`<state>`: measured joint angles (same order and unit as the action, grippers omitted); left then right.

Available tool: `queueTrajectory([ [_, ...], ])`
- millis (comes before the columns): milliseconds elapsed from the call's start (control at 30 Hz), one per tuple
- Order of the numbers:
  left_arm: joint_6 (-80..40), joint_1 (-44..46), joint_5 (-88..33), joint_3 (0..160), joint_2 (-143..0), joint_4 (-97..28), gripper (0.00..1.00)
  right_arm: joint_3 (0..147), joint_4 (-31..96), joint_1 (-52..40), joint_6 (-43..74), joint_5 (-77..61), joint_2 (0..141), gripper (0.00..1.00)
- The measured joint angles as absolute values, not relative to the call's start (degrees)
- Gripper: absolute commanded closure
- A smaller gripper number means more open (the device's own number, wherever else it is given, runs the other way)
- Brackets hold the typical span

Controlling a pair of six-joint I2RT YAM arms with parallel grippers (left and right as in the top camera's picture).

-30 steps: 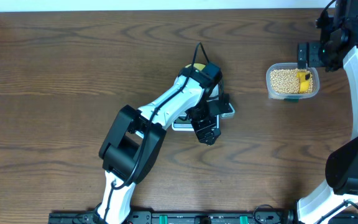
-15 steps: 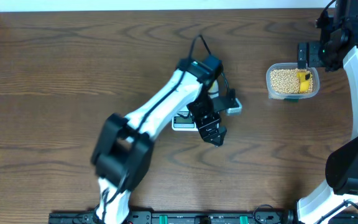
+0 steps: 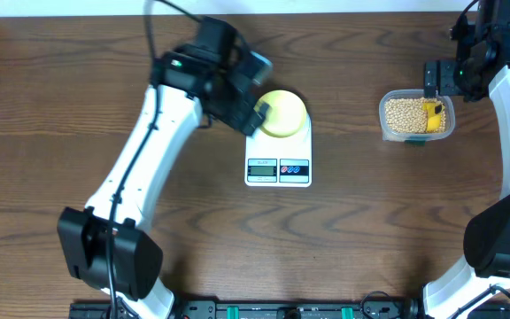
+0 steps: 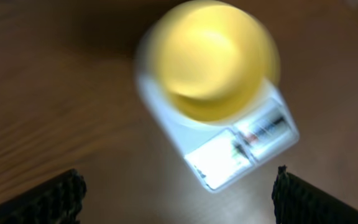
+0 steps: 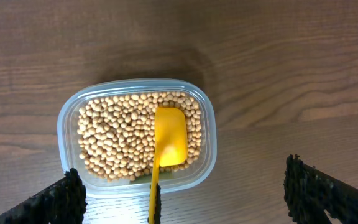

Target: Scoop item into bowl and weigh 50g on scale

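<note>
The pale yellow bowl stands on the white scale; I see nothing inside it. My left gripper is open and empty, just left of the bowl. In the blurred left wrist view, the bowl and scale lie beyond the gripper. The tan beans fill a clear tub at the right, with a yellow scoop lying in them. My right gripper hangs open above the tub's far edge. The right wrist view shows the beans and scoop below the gripper.
The brown wooden table runs to a white back edge. The scale's display and coloured buttons face the front. The clear tub sits well to the right of the scale.
My left arm has swung from in front of the scale to the back left, uncovering the bowl and scale. The right arm, tub and scoop have not moved.
</note>
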<state>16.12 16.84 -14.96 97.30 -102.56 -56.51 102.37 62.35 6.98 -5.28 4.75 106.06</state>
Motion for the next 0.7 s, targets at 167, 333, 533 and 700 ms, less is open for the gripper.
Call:
queueTrajectory([
  [167,11.14,10.55,-12.03,96.33,-102.69,-50.00,0.02,102.37,62.37,7.01,-5.26,4.75,106.06,0.01],
  [333,9.52,6.11,-10.44,96.33,-102.69,-45.98,0.02,102.37,62.37,6.98,-5.26,4.78,106.06,0.01],
  [533,8.80,2.68,-10.09,96.29,-102.69,-42.59,0.02,102.37,62.37,6.98,-5.28,4.78,106.06,0.01],
  [700,8.95,0.93,-9.93,96.29,-102.69,-39.62,0.02,102.37,62.37,6.98,-5.28,4.78,106.06,0.01],
])
